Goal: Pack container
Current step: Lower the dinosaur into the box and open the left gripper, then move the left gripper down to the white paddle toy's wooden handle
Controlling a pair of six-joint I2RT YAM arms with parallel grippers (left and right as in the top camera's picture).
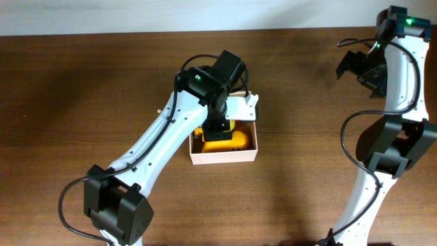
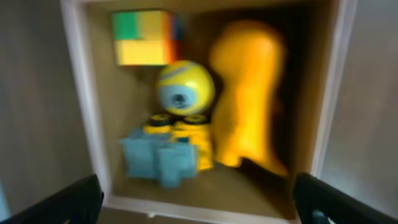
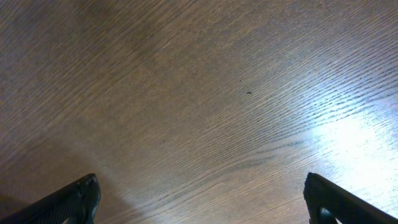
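The container [image 1: 222, 156] is a shallow white box with a tan inside, standing at the middle of the table. In the left wrist view its white rim [image 2: 81, 99] frames a multicoloured cube [image 2: 144, 37], a yellow ball with a blue eye [image 2: 185, 87], a blue and yellow toy [image 2: 166, 152] and an orange-yellow figure [image 2: 249, 93]. My left gripper [image 2: 199, 205] hovers open over the box with nothing between its fingers [image 2: 65, 202]. From overhead the left arm covers much of the box, and only yellow toys [image 1: 222, 142] show. My right gripper [image 3: 199, 199] is open over bare wood at the far right [image 1: 355, 68].
Brown wooden tabletop [image 1: 82, 82] surrounds the box on all sides. The right arm [image 1: 392, 102] stands along the right edge, well apart from the box. A pale wall strip [image 1: 136, 14] runs along the table's far edge.
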